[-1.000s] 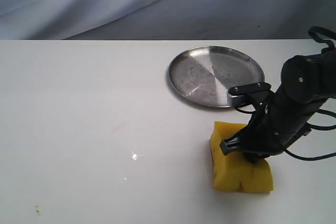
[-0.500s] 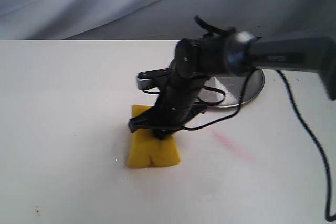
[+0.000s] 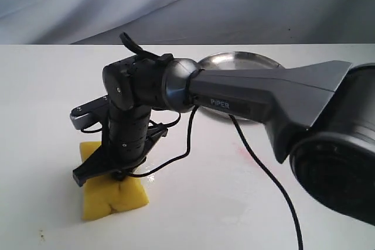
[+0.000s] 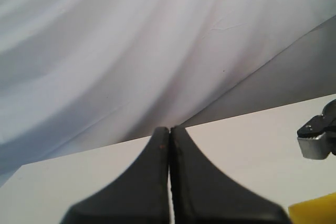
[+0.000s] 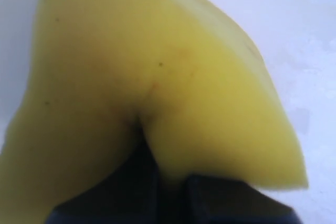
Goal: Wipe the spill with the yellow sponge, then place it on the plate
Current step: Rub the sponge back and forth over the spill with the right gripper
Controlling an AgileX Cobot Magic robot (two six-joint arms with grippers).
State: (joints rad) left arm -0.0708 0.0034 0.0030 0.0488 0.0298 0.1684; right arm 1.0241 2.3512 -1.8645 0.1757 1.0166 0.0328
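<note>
The yellow sponge [image 3: 111, 194] lies pressed on the white table at the lower left of the exterior view, pinched into a crease by my right gripper [image 3: 120, 175], which is shut on it from above. Up close, the sponge [image 5: 157, 77] fills the right wrist view, its foam bulging round the dark fingers [image 5: 142, 192]. The silver plate [image 3: 246, 60] sits at the back, mostly hidden behind the right arm. No amber spill shows. My left gripper [image 4: 169, 145] is shut with nothing in it, off the exterior view; a corner of the sponge [image 4: 315, 211] shows in its view.
A faint pink-red streak [image 3: 249, 157] marks the table right of the sponge. The right arm [image 3: 258, 95] stretches across the middle with a black cable [image 3: 275, 188] trailing over the table. A grey cloth backdrop [image 3: 176, 4] hangs behind.
My right gripper has dragged the sponge leftward across the table, from the right front below the plate to the lower left. The glinting wet spot seen earlier still shows.
</note>
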